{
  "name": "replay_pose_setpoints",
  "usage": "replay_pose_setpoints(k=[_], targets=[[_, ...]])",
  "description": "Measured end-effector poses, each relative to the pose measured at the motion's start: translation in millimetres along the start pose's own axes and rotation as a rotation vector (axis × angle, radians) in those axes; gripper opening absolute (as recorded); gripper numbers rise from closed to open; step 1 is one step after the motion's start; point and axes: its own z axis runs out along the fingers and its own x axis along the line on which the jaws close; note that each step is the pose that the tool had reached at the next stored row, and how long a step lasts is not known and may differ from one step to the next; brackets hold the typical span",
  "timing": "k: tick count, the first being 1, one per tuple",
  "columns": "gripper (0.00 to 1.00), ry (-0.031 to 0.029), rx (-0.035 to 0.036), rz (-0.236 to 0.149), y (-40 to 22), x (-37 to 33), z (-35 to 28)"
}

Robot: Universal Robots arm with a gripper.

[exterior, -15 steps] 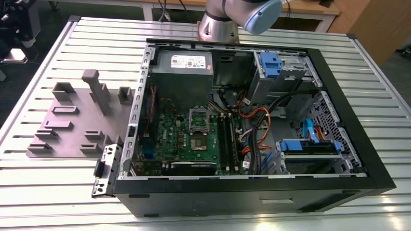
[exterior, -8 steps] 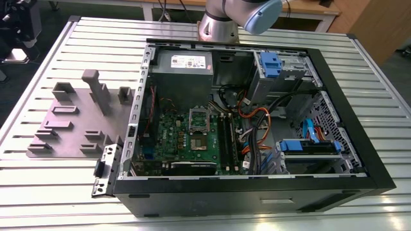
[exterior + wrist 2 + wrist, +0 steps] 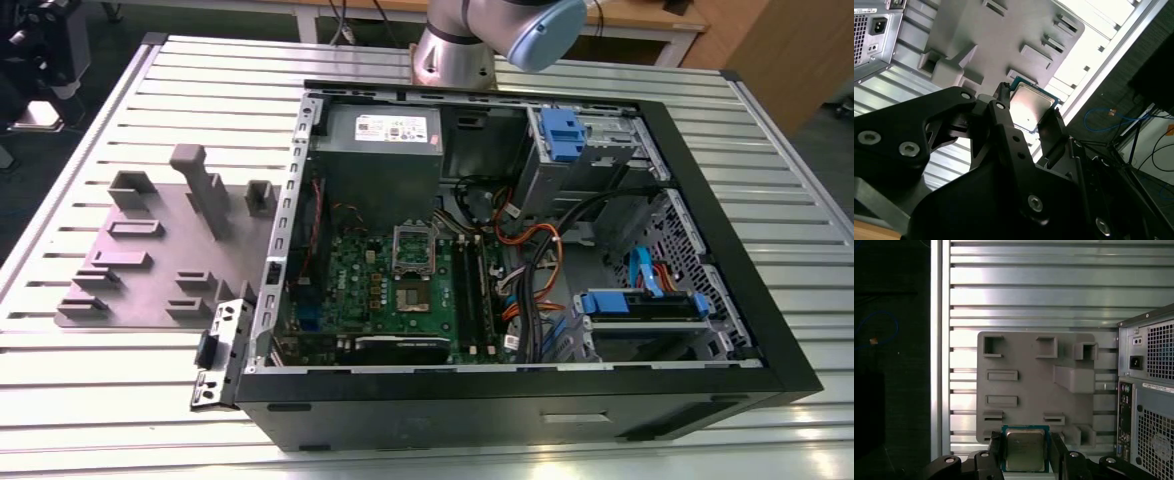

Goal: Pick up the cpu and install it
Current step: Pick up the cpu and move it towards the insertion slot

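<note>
Cpu (image 3: 1025, 452) is clamped by its edges in the tool (image 3: 1025, 439), up in the air over the grey tray (image 3: 1024, 385). On so thin a grip it could slip or tilt, then seat crooked on the motherboard (image 3: 400, 300) and bend contacts.

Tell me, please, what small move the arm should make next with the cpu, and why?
Probably carry it sideways toward the open computer case. In both wrist views the cpu sits clamped between the fingers, held well above the grey holder plate, while the green motherboard lies inside the case.
</note>
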Motion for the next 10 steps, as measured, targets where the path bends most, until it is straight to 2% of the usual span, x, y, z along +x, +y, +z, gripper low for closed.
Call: replay_pose_setpoints(k=[10], targets=[[0.47,0.0000,0.0000,0.000,0.0,-1.9,0.0]])
